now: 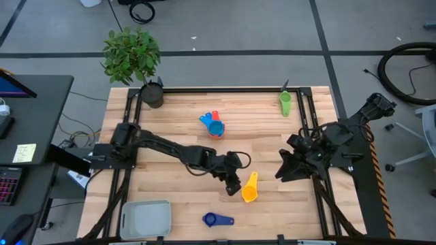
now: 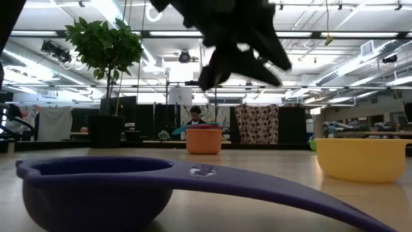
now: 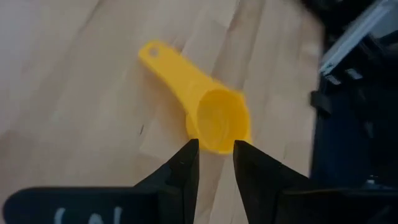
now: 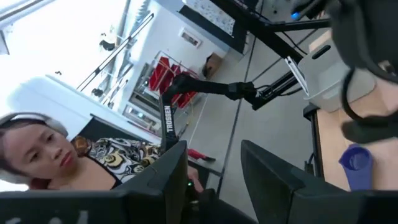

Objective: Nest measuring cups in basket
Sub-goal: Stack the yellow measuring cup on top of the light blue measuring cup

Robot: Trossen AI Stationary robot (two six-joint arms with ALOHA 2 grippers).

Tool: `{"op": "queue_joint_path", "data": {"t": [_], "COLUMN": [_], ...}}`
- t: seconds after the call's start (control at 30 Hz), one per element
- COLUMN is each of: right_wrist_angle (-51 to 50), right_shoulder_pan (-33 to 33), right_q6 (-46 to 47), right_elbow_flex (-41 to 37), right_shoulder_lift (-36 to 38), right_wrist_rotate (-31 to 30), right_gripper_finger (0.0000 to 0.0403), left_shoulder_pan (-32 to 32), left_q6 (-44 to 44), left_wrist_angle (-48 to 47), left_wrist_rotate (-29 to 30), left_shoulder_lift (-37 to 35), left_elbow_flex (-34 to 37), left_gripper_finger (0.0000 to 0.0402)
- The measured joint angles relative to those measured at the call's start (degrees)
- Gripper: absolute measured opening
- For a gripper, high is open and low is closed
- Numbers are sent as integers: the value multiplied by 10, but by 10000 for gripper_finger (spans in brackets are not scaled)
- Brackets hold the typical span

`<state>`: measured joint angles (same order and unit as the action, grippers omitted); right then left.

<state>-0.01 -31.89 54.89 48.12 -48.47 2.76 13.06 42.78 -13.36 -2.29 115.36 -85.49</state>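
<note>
**Operator:** Measuring cups are lying scattered in the high view: I'm counting a yellow cup [image 1: 250,190] near the table's middle, a dark blue cup [image 1: 216,219] at the front edge, 1 green cup [image 1: 285,103] far back, and a small stack with a light blue cup [image 1: 214,127] on top. The basket [image 1: 145,218] is sitting at the front-left corner, holding nothing I can see, but from the stack I'm judging the nesting as begun.

**Observer:** And the arms?

**Operator:** I'm hovering the left gripper [image 1: 233,182] just beside the yellow cup. The right gripper [image 1: 289,167] is waiting over at the right side.

**Observer:** Low view?

**Operator:** The dark blue cup [image 2: 96,193] is filling the foreground, the yellow cup [image 2: 360,156] is standing behind it to the right, and the left gripper [image 2: 232,58] is hanging above them.

**Observer:** Left wrist?

**Operator:** My fingers [image 3: 186,169] are standing slightly apart, pinching nothing, lined up on the yellow cup's [image 3: 217,121] bowl rim, probably because it's easier to clamp than the flat handle.

**Observer:** Right wrist?

**Operator:** Its fingers [image 4: 171,174] are spread, empty, pointing out into the room, where a person is showing.
</note>
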Motion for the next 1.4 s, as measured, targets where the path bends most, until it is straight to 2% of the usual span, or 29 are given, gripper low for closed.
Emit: {"op": "queue_joint_path", "data": {"t": [0.6,1.4], "right_wrist_angle": [9,38], "right_shoulder_pan": [0,0], "right_q6": [-11,-11], "right_elbow_flex": [0,0], "right_shoulder_lift": [1,1], "right_wrist_rotate": [10,10], "right_gripper_finger": [155,155], "left_shoulder_pan": [26,22], "left_q6": [135,141], "left_wrist_angle": [33,92], "left_wrist_rotate": [15,13], "left_shoulder_lift": [59,94], "left_elbow_flex": [0,0], "left_gripper_finger": [103,103]}}
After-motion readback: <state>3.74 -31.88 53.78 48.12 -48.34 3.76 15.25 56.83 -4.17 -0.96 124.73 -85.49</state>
